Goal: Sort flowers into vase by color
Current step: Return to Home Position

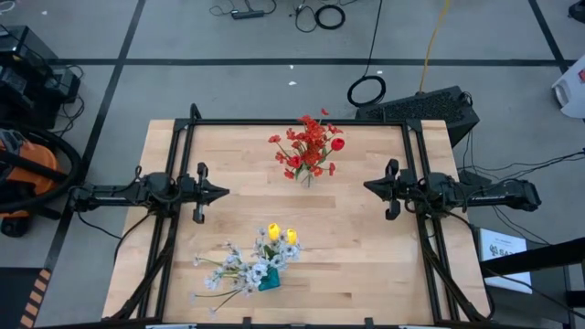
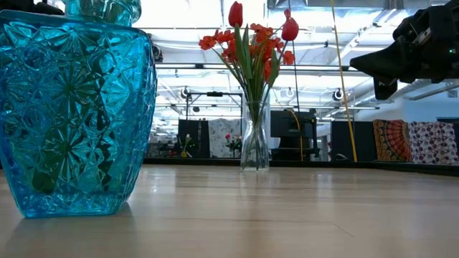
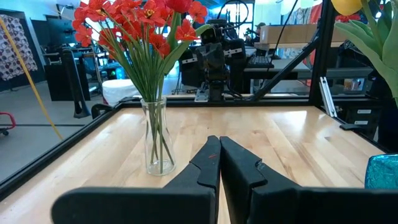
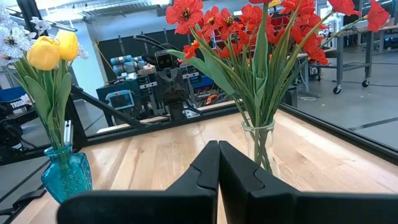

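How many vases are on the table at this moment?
2. The clear glass vase holding the red flowers stands toward the table's far edge; the blue vase holding yellow tulips and white sprays stands near its front edge. None seems hidden.

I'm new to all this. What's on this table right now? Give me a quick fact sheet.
Clear glass vase: upright, farther from the low camera, holding red flowers
Blue cut-glass vase: close to the low camera, holding yellow tulips and white flowers
Left gripper: shut, empty, left side of the table
Right gripper: shut, empty, right side
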